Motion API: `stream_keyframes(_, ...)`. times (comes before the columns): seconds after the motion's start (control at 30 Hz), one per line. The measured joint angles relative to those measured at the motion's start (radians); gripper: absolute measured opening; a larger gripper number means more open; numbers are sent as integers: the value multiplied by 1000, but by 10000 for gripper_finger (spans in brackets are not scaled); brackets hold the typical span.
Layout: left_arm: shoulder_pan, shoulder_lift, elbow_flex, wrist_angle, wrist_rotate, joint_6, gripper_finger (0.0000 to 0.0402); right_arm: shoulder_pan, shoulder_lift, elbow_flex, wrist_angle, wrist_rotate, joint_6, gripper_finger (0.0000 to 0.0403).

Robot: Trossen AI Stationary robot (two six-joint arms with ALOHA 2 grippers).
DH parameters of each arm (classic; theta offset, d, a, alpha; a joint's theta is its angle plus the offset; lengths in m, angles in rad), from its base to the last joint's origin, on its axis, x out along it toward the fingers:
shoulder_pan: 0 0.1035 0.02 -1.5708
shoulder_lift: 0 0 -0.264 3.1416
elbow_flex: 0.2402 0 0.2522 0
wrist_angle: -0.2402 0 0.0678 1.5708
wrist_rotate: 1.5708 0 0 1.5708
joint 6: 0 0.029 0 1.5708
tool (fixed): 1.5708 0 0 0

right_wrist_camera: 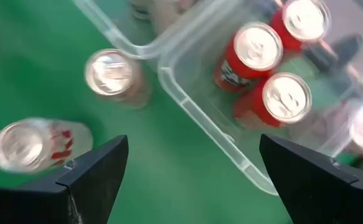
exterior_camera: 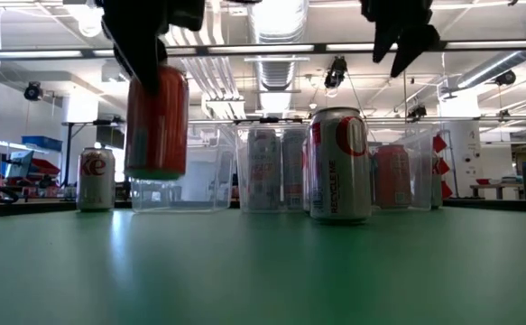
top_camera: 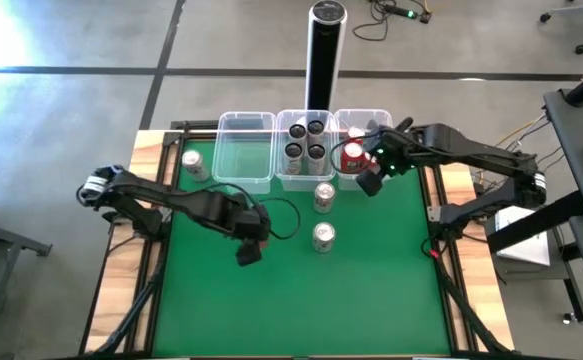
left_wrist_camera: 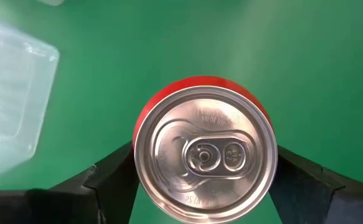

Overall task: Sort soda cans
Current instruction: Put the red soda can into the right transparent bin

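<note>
The left gripper (left_wrist_camera: 203,171) is clamping a red soda can (left_wrist_camera: 204,151), lifting it clear of the green mat (top_camera: 371,290); the right gripper (right_wrist_camera: 190,171) is hanging wide open and empty beside the right-hand bin (right_wrist_camera: 212,134), three red cans (right_wrist_camera: 274,102) sitting inside.

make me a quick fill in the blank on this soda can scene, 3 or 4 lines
1. The left gripper holds a ____ can lifted off the green table.
2. The middle bin holds ____ dark cans.
3. The right gripper is open and holds ____.
4. The leftmost clear bin has ____ cans in it.

Missing words: red; four; nothing; no
</note>
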Motion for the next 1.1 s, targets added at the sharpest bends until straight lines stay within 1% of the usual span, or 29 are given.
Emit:
stream_keyframes(0.17,0,65,-41,111,1,81,284,-30,75,-6,-15,58,85,359)
stream_keyframes(0.3,1,94,-50,141,2,118,285,-68,127,-8,-14,70,115,359)
stream_keyframes(0.4,4,94,-56,159,3,130,286,-109,152,-9,-24,142,114,359)
stream_keyframes(0.47,7,89,-66,159,2,130,287,-148,159,-9,-33,167,100,359)
stream_keyframes(0.63,13,80,-85,170,36,120,288,-227,162,-12,-35,165,55,359)
stream_keyframes(0.87,19,51,-99,148,67,106,288,-258,133,-21,-42,160,34,359)
stream_keyframes(1.1,37,12,-129,133,74,98,289,-333,109,-93,-31,160,33,359)
